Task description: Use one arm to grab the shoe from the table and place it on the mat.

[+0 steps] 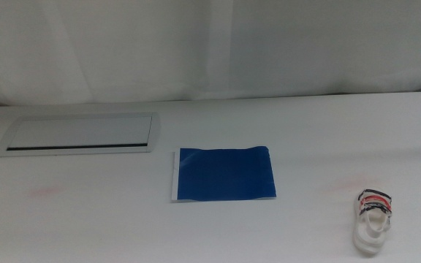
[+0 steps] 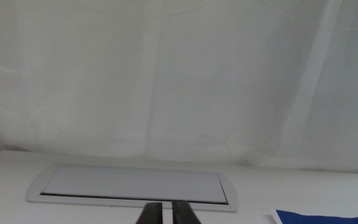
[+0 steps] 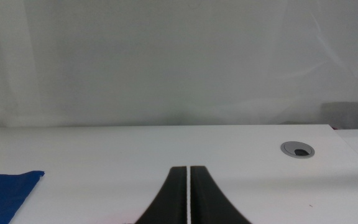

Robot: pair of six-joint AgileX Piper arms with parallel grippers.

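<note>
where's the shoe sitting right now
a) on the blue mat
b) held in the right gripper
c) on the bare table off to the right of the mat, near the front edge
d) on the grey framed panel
c: in the middle view the shoe lies on the white table, apart from the blue mat at centre, and the right arm does not appear there.

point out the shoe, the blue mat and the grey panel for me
shoe [image 1: 373,219], middle view, on the white heel strap.
mat [image 1: 225,174], middle view, centre of the blue sheet.
grey panel [image 1: 79,134], middle view, middle of its pale face.
</note>
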